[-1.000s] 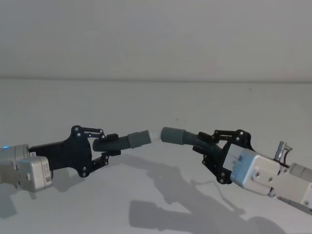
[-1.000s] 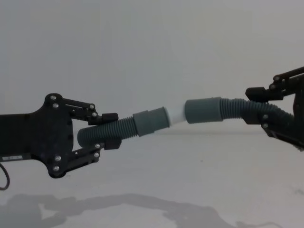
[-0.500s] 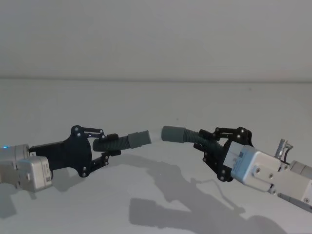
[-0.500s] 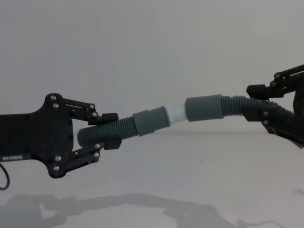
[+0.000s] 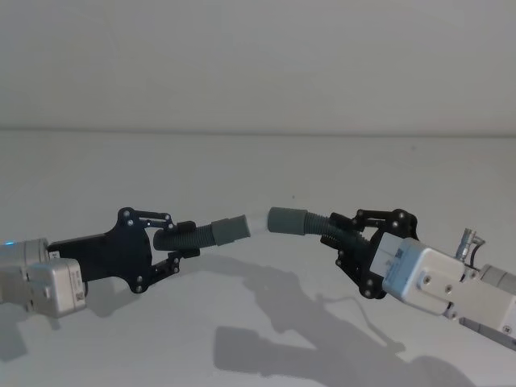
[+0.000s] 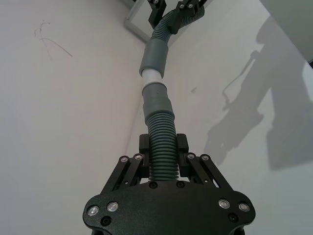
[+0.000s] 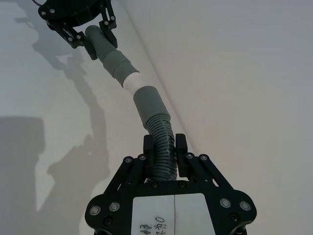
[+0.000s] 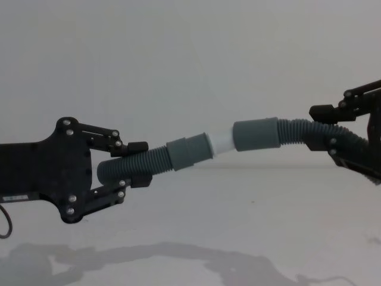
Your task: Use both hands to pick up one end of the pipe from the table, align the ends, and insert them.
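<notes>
Pipe ends meet in mid-air above the white counter [image 5: 258,322], each held up by one gripper. The left gripper [image 5: 184,239] comes in from the left side of the head view, its fingers [image 8: 138,146] clenched on the ribbed grey pipe [image 8: 140,165] just behind the collar [image 8: 189,153]. From that collar a short white tip [image 8: 221,143] sticks out toward the right. The right gripper [image 5: 343,235], whose body bears a white label [image 7: 173,214], reaches in from the right, and its fingers [image 7: 149,143] are likewise clamped around the ribbed part of the pipe, a little behind the wider grey socket [image 8: 256,134].

In the chest view the white tip touches the mouth of the socket, with most of the tip showing between the two grey cuffs. The two ends do not lie in one straight line: the collar side rises toward the joint, while the socket side sits nearly level and slightly higher. Both wrist views show the same bend at the joint. How far the tip has entered the socket cannot be told. Shadows of the arms and the pipe fall on the counter below.
</notes>
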You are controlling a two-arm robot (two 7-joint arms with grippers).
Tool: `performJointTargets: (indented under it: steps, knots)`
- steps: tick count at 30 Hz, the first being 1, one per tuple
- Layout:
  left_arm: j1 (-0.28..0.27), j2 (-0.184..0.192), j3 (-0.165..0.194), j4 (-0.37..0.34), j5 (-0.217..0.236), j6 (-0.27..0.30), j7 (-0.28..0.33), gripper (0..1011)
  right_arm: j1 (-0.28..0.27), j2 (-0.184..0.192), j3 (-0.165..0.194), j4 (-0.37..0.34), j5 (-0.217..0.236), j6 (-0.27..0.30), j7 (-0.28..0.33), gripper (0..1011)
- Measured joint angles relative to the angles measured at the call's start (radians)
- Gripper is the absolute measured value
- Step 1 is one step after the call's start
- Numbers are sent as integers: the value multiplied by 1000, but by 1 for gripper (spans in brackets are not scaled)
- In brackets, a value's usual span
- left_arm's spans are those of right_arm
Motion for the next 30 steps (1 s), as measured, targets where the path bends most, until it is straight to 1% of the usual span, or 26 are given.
performJointTargets:
  steps: [30]
  knots:
    - [0, 0, 0, 0, 0, 0, 0, 308, 0, -2, 1, 0, 1, 1, 0, 253]
